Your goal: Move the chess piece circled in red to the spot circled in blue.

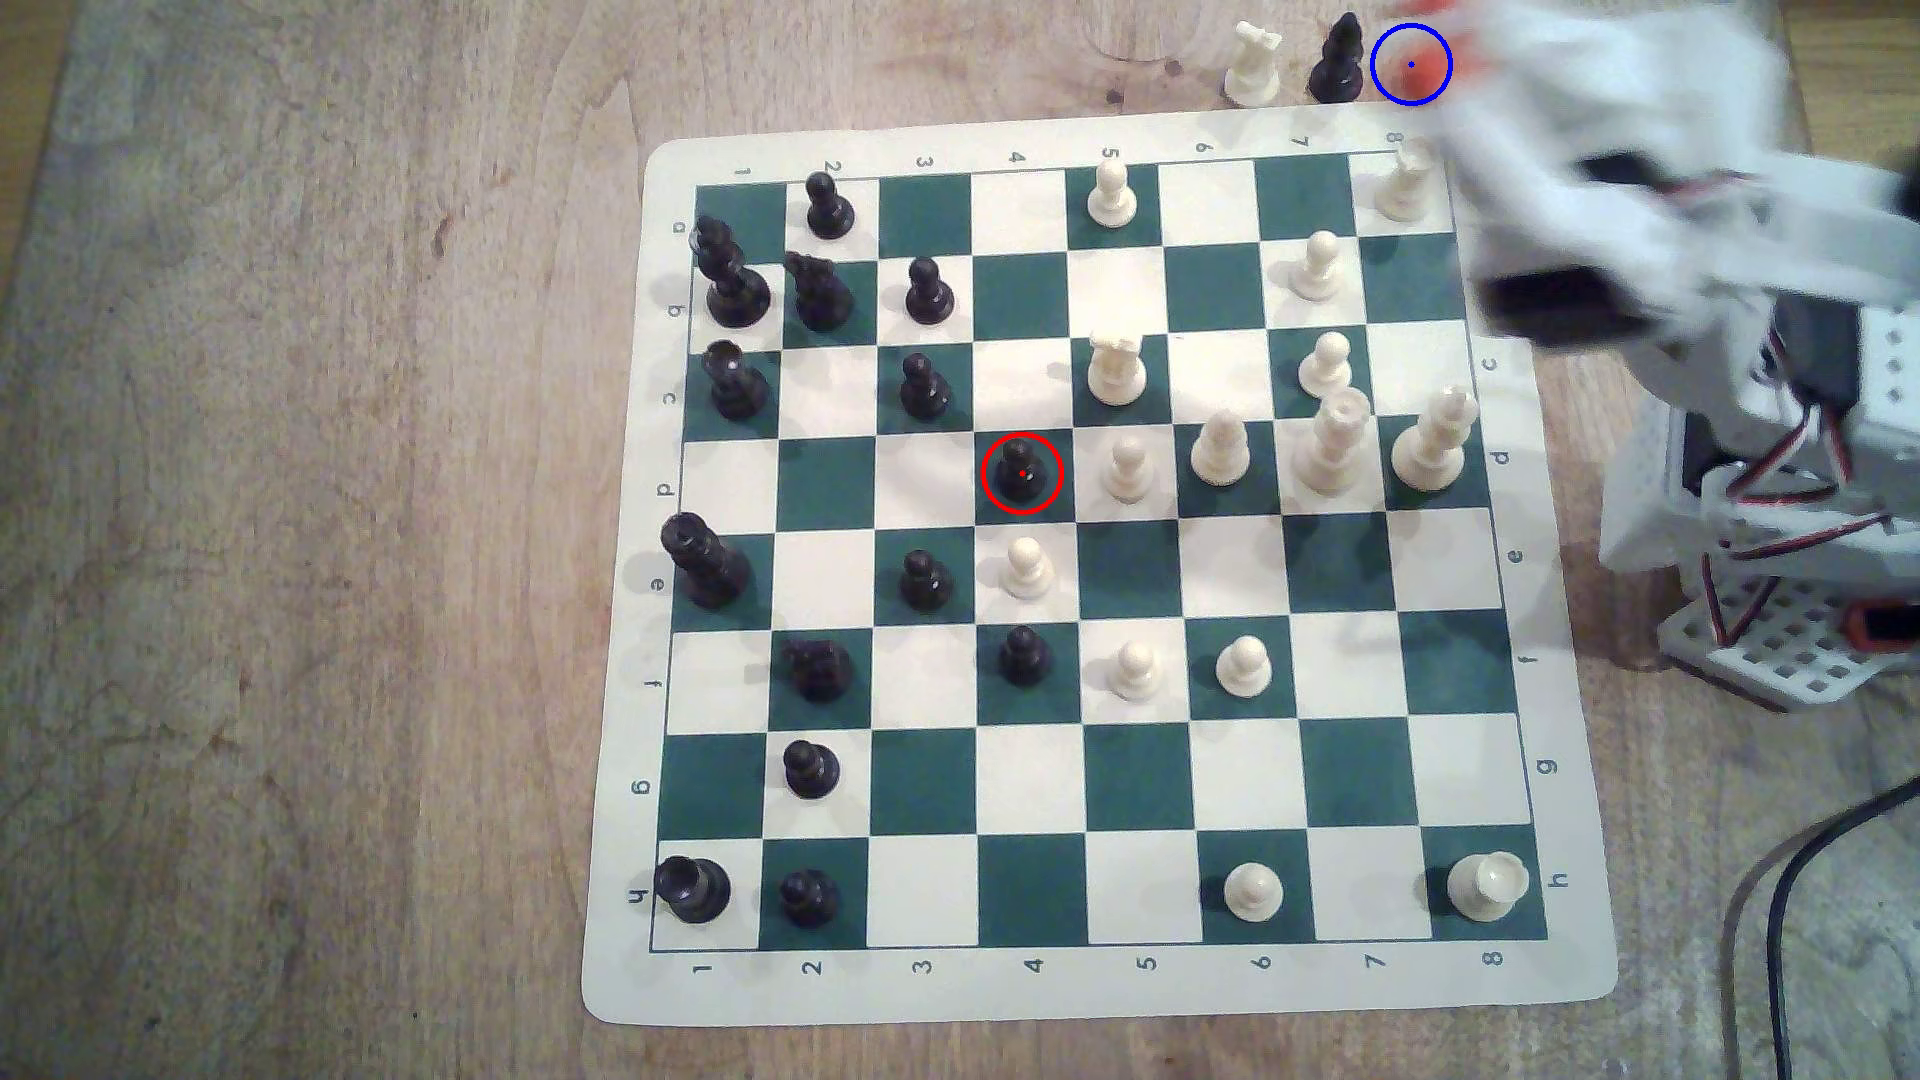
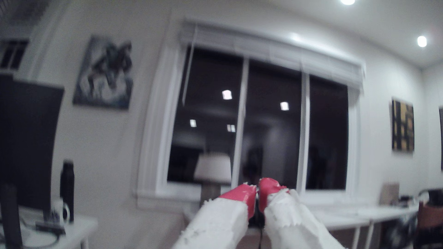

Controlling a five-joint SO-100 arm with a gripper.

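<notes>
Exterior view, from its left: black pieces crowd the chessboard's left files. The chess piece circled in red stands on a green square near the middle, a cream pawn just beside it on the exterior view's right and another cream pawn one square below. Off the board at the top edge stand a white knight and a black bishop, then the spot circled in blue, where a blurred red fingertip shows inside the ring. Wrist view: the hand points at a dark window, red tips pressed together with nothing between.
</notes>
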